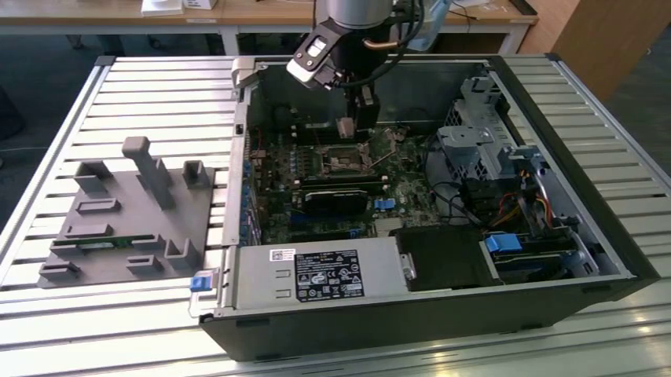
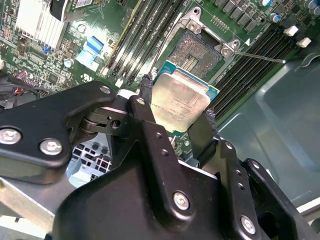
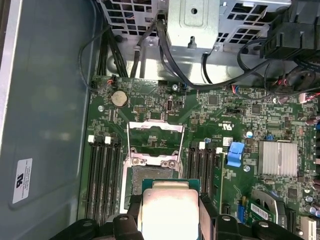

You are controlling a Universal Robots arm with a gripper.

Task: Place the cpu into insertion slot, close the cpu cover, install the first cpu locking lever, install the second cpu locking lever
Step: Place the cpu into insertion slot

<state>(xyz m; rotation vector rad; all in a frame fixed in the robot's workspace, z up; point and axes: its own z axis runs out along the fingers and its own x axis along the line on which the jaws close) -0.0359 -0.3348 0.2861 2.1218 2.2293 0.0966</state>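
My gripper (image 1: 354,124) reaches into the open computer case (image 1: 587,236) and is shut on the cpu (image 2: 182,102), a flat square chip with a dull silver top pinched by its edges between two black fingers (image 2: 145,97). In both wrist views the chip hangs a little above and partly over the insertion slot (image 2: 197,55), whose dark centre and metal rim show beyond it. The cpu cover (image 3: 155,127), a thin silvery frame, is swung open on the far side of the slot (image 3: 150,172). A thin lever wire (image 2: 260,57) sticks out beside the socket. The cpu (image 3: 170,210) hides the slot's near half.
Black memory slots (image 3: 102,170) flank the socket on both sides. A finned heat sink (image 3: 279,157) and blue connector (image 3: 235,152) lie nearby. Cables and a metal drive cage (image 1: 472,149) stand at the exterior view's right. A grey fixture tray (image 1: 126,220) lies on the slatted table outside the case.
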